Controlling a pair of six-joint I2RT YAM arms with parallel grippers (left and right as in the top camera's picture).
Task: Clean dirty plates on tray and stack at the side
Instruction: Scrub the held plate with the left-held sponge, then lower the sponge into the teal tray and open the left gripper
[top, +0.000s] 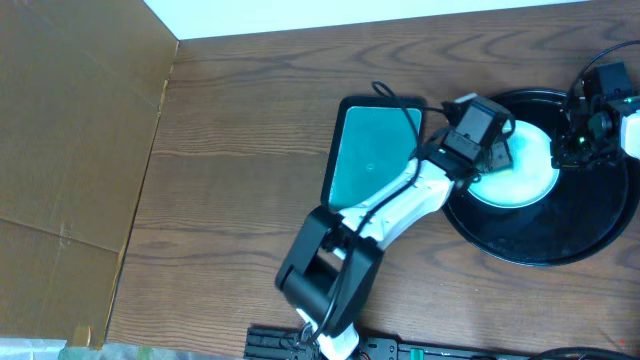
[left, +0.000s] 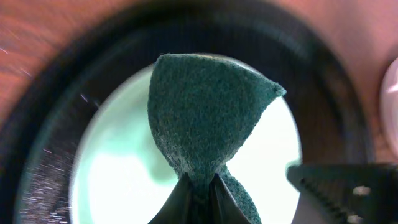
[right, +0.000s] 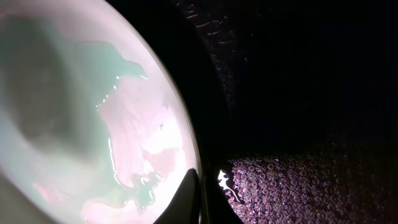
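On the black tray (top: 540, 245), the plate (top: 530, 165) lies under the sponge (left: 205, 112), which the left gripper (left: 199, 186) pinches; the right gripper (right: 194, 196) fingers appear pressed together on the plate's rim. Hazard: scrubbing force may slide the glossy plate out of that pinch or against the tray's raised edge. Open table (top: 250, 150) lies leftward, beyond the teal tray (top: 370, 150)

Left arm (top: 400, 205) over teal tray (top: 365, 150), right pincer (top: 573, 150) at plate (top: 525, 178), open tabletop (top: 240, 150) leftward
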